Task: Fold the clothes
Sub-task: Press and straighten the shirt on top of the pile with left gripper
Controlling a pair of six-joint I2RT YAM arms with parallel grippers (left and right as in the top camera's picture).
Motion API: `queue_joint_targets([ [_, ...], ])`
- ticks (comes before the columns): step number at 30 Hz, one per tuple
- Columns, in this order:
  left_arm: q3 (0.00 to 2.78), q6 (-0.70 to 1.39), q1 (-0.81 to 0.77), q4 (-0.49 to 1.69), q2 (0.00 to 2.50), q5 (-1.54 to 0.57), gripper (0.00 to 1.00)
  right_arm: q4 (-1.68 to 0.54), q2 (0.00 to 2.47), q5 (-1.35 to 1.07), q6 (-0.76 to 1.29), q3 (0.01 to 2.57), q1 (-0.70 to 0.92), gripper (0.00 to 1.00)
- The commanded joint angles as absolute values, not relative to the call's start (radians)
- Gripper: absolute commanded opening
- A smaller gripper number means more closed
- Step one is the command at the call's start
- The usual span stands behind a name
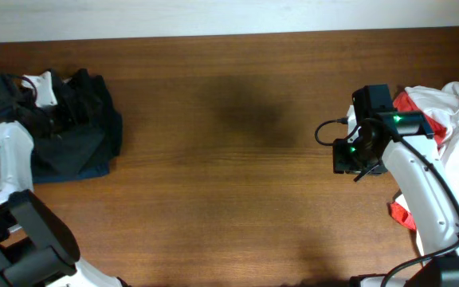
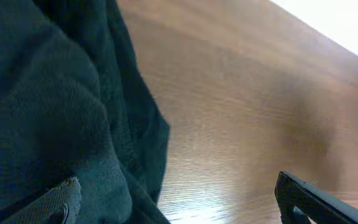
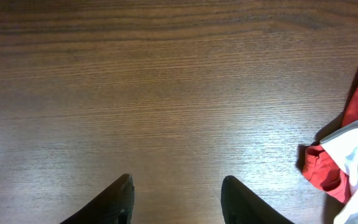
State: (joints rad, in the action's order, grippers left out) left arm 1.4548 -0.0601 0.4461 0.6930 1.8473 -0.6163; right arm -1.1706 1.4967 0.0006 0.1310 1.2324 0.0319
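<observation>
A dark teal-black garment (image 1: 82,131) lies crumpled at the table's left side. My left gripper (image 1: 64,108) hovers over its upper part. In the left wrist view the dark garment (image 2: 48,112) fills the left half. My left gripper (image 2: 173,208) is open wide, with one finger over bare wood and the other in front of the cloth. A pile of white and red clothes (image 1: 453,119) lies at the right edge. My right gripper (image 1: 346,158) is open and empty just left of that pile. In the right wrist view it (image 3: 179,196) is over bare wood, with the pile's corner (image 3: 344,165) at right.
The brown wooden table (image 1: 229,159) stretches between the two heaps. A black cable (image 1: 325,131) loops beside the right wrist. A red scrap (image 1: 401,215) lies near the right arm's forearm. The table's far edge (image 1: 229,33) meets a pale wall.
</observation>
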Motion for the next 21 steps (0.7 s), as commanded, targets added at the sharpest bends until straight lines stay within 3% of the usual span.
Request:
queue_joint_targets([
  [1,1.382,-0.045,0.441,0.647,1.935,-0.561,0.99,-1.171,1.481,0.012,0.130,1.249,0.026,0.50],
  [6,1.375,-0.093,0.424,0.601,2.047,-0.845,0.99,-1.172,1.481,0.012,0.130,1.249,0.026,0.49],
  [16,1.443,-0.130,0.422,0.588,1.898,-0.999,0.99,-1.171,1.481,0.012,0.131,1.249,0.026,0.50],
  [18,1.443,-0.130,0.397,0.604,1.803,-0.977,0.99,-1.169,1.481,0.010,0.131,1.249,0.026,0.60],
  [21,1.443,-0.130,0.291,0.702,1.715,-0.723,0.99,-1.150,1.481,-0.076,0.131,1.249,0.026,0.81],
])
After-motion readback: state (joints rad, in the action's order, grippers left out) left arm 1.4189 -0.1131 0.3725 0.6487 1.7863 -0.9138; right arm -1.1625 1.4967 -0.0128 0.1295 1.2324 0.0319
